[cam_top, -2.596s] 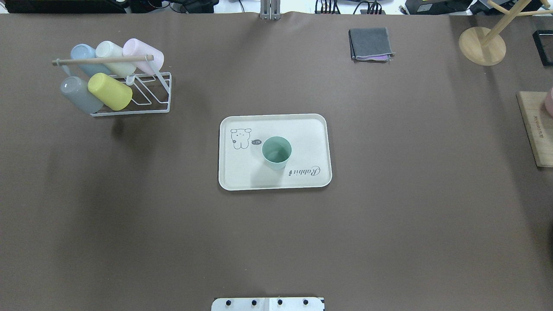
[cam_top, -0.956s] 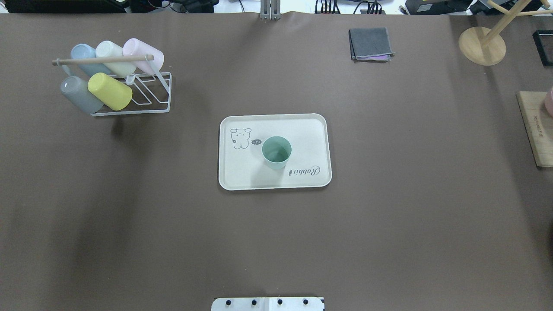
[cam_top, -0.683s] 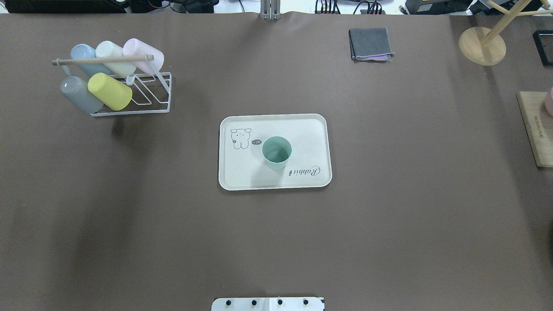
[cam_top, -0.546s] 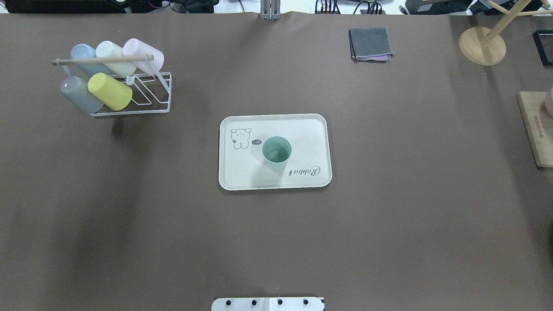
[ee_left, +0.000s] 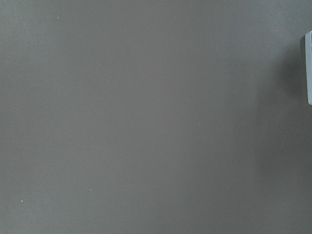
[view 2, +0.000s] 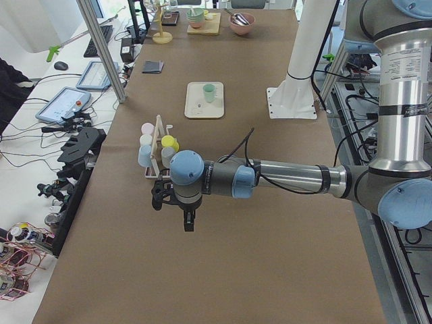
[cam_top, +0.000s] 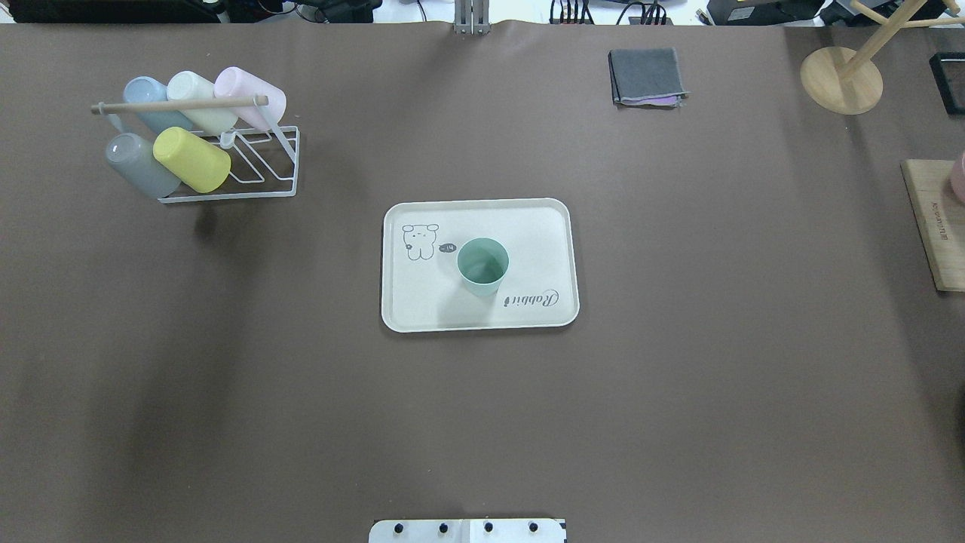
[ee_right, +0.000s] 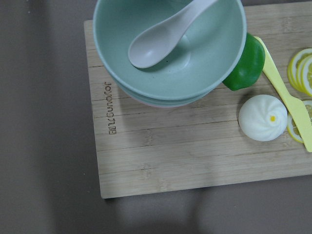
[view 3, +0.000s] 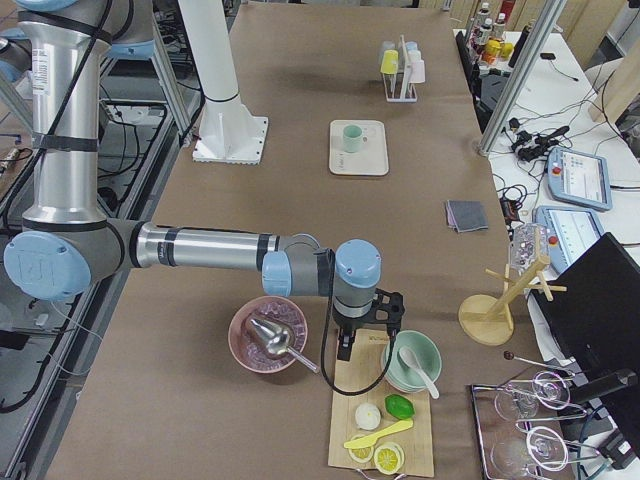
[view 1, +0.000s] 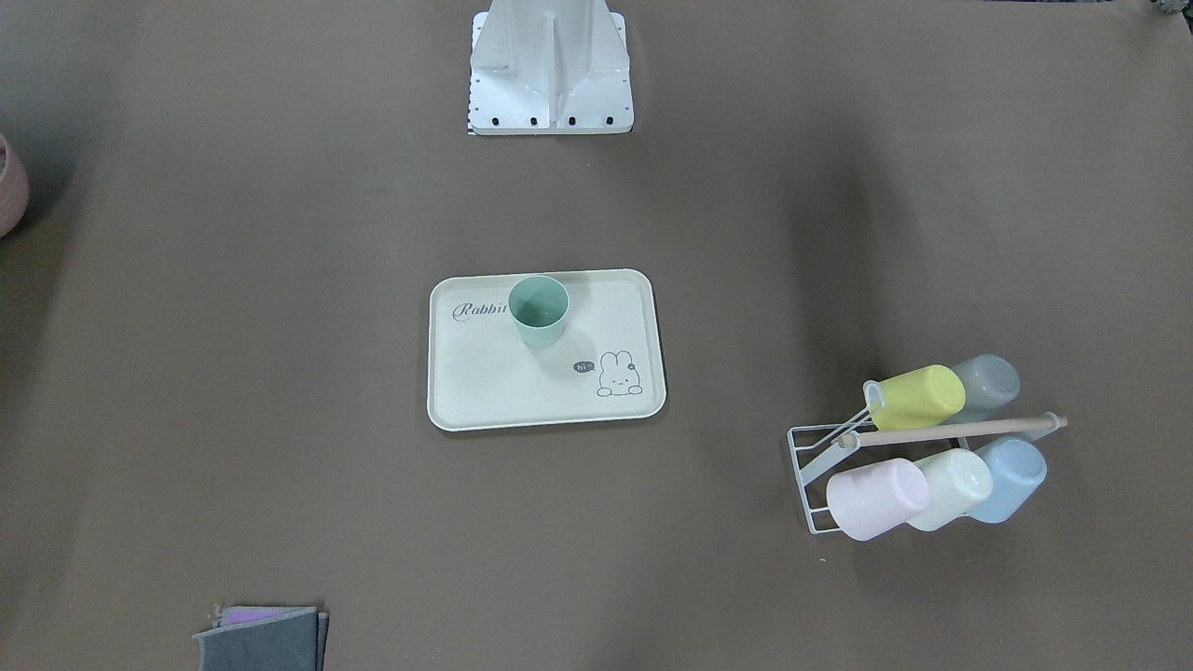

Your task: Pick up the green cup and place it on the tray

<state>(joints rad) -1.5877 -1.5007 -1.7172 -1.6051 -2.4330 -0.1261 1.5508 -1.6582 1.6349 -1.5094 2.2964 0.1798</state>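
Matt brown paper-like tabletop [cam_top: 678, 377] lying smooth, small mint-green plastic cup [cam_top: 482, 265] showing a matt skin, cream rectangular plastic tray [cam_top: 539, 234] looking smooth and satin, white metal wire rack [cam_top: 260, 167] carrying a bare wooden rod [cam_top: 181, 105], folded grey cloth [cam_top: 647, 75] sitting soft, pale wooden board [ee_right: 195, 151] showing grain.

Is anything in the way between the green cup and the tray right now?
Nothing visible does. The green cup already stands upright on the tray, beside its Rabbit script, and nothing else lies on the tray.
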